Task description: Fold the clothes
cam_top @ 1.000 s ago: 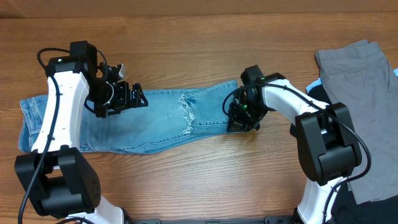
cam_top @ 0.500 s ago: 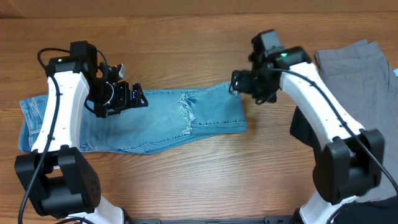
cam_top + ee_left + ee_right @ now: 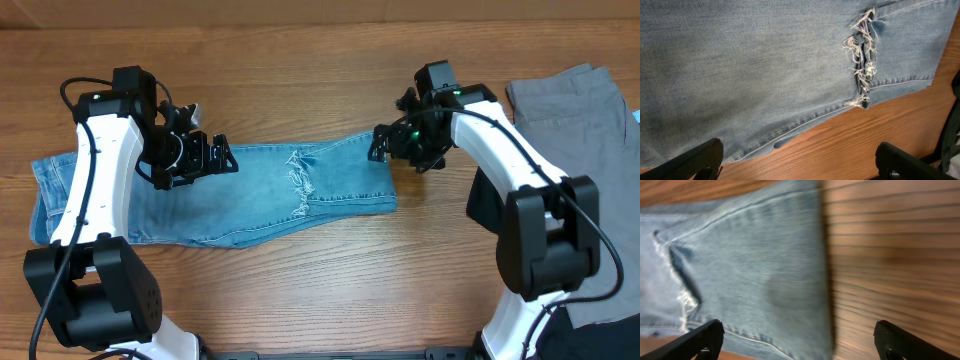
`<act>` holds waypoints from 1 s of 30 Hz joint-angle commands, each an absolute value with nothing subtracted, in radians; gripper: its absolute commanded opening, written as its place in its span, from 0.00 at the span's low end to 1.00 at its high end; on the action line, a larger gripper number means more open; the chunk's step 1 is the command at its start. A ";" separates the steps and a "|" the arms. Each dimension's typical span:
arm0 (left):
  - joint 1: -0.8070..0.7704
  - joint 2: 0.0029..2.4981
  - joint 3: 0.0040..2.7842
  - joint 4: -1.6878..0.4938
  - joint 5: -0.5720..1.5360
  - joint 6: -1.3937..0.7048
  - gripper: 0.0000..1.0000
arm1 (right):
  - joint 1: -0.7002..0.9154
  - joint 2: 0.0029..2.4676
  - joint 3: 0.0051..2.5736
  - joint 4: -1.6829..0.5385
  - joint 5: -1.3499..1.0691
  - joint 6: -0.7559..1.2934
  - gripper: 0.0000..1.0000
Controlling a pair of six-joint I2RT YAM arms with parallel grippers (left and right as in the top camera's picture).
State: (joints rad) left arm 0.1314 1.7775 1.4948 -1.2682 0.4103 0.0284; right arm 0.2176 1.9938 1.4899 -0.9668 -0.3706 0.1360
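Change: right gripper (image 3: 392, 143) is lifted off jeans (image 3: 250, 195), jaws spread.
Left gripper (image 3: 205, 157): held wide, empty.
Surface: wooden table (image 3: 300, 60).

Brown wood-grain table (image 3: 300, 60)

three garments, two arms, one table
one pair of light blue jeans (image 3: 260, 195) mid-table with one frayed tear (image 3: 298, 180); one grey garment (image 3: 575, 120) far right; one black garment (image 3: 600, 342) near right; two arms, left arm (image 3: 95, 170) and right arm (image 3: 500, 140); two grippers, left gripper (image 3: 210, 155) and right gripper (image 3: 385, 145), two fingers each; one wooden table (image 3: 300, 60).
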 commanded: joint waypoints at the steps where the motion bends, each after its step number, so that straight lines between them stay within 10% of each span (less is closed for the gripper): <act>1: 0.134 1.778 1.507 -1.272 0.416 0.019 1.00 | 0.229 2.045 1.484 -0.948 -0.512 0.078 1.00; 12: 0.134 1.778 1.507 -1.271 0.415 0.019 1.00 | 0.236 2.127 1.480 -0.932 -0.558 0.081 0.90; 19: 0.134 1.778 1.507 -1.272 0.415 0.019 1.00 | 0.236 2.127 1.480 -0.916 -0.578 0.140 0.04; 30: 0.134 1.778 1.507 -1.272 0.411 0.019 1.00 | 0.193 2.085 1.487 -1.016 -0.259 0.275 0.04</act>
